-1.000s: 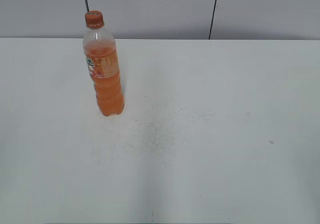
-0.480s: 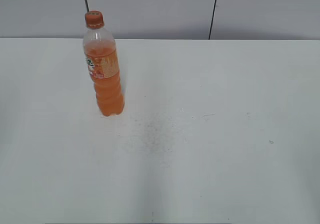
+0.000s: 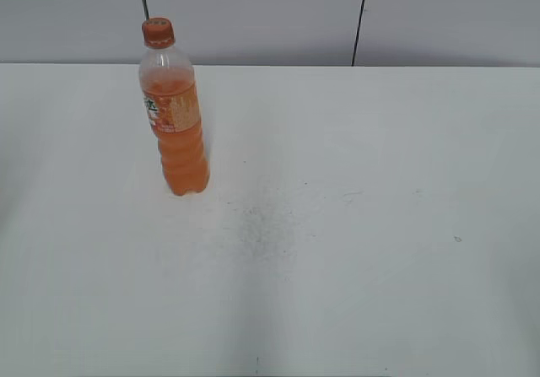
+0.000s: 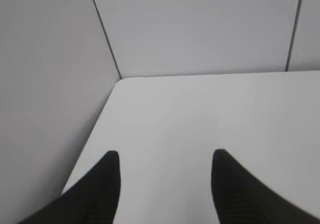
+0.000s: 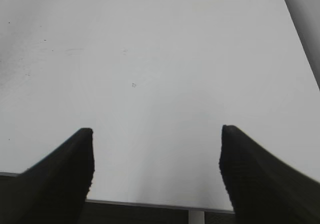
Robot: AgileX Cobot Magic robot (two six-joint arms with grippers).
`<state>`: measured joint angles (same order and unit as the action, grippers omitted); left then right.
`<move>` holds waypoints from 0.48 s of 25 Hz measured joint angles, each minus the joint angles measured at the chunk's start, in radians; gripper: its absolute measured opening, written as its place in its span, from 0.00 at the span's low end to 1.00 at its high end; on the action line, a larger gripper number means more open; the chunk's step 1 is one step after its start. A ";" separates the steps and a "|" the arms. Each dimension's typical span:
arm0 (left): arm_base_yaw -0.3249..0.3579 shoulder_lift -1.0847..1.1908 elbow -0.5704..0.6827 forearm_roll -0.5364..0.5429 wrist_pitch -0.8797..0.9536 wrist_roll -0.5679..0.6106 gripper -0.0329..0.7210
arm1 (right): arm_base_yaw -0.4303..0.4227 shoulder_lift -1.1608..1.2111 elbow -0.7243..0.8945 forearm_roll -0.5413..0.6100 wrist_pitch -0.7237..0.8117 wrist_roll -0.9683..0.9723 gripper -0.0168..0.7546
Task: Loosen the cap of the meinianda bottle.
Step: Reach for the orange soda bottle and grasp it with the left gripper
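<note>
The meinianda bottle (image 3: 175, 120) stands upright on the white table at the left, holding orange drink, with an orange-and-white label round its upper body. Its orange cap (image 3: 158, 31) sits on the neck. Neither gripper shows in the exterior view. My left gripper (image 4: 165, 159) is open and empty over the table's far left corner. My right gripper (image 5: 156, 139) is open and empty above the table's front edge. The bottle shows in neither wrist view.
The white table (image 3: 354, 225) has a faint grey smudge (image 3: 261, 221) near its middle. A grey panelled wall (image 3: 253, 14) stands behind it. The left wrist view shows the table's rounded corner (image 4: 120, 81) against the wall. The right wrist view shows the table's front edge (image 5: 150, 204).
</note>
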<state>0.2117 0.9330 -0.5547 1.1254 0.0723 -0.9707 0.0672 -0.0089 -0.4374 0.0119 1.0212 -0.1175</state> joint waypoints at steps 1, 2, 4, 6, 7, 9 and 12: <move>0.037 0.035 -0.003 0.001 -0.062 -0.005 0.54 | 0.000 0.000 0.000 0.000 0.000 0.000 0.78; 0.058 0.076 -0.010 0.011 -0.127 -0.001 0.54 | 0.000 0.000 0.000 0.000 0.000 0.000 0.78; 0.079 0.159 -0.031 0.033 -0.235 0.015 0.54 | 0.000 0.000 0.000 0.000 0.000 0.000 0.78; 0.089 0.250 -0.052 0.064 -0.325 0.023 0.54 | 0.000 0.000 0.000 0.000 0.000 0.000 0.78; 0.102 0.285 -0.062 0.086 -0.384 0.024 0.54 | 0.000 0.000 0.000 0.000 0.000 0.000 0.78; 0.148 0.366 -0.080 0.157 -0.545 0.024 0.54 | 0.000 0.000 0.000 0.000 0.000 0.000 0.78; 0.243 0.490 -0.124 0.299 -0.851 0.025 0.54 | 0.000 0.000 0.000 0.000 0.000 0.000 0.78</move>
<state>0.4549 1.4232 -0.6788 1.4243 -0.7788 -0.9454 0.0672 -0.0089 -0.4374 0.0119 1.0212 -0.1175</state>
